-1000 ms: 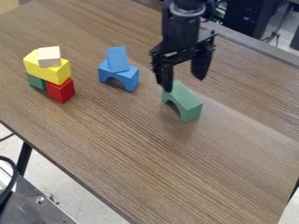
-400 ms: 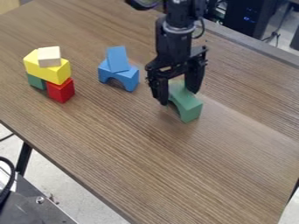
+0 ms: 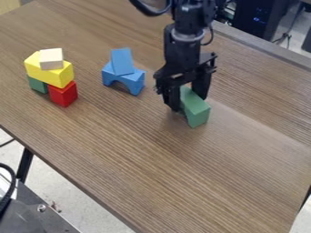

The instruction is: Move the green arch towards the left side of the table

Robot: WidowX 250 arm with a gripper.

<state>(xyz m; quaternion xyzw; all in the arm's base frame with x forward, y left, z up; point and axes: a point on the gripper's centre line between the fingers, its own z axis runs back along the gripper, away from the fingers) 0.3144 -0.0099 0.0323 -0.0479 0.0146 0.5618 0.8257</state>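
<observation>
the gripper (image 3: 189, 103) has come down and drawn its fingers in, now clamped on the arch (image 3: 197, 114), still on the table (image 3: 146, 150) right of the blue blocks (image 3: 122, 63). that grip should ready it for a lift and the move left.

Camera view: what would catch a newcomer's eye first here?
Probably the black gripper, hanging down from the top edge with its fingers on either side of the green arch, right of the middle. Next would come the bright stack at the left, a yellow block over a red block, topped by a white block. Between them, a blue arch carries another blue block.
</observation>
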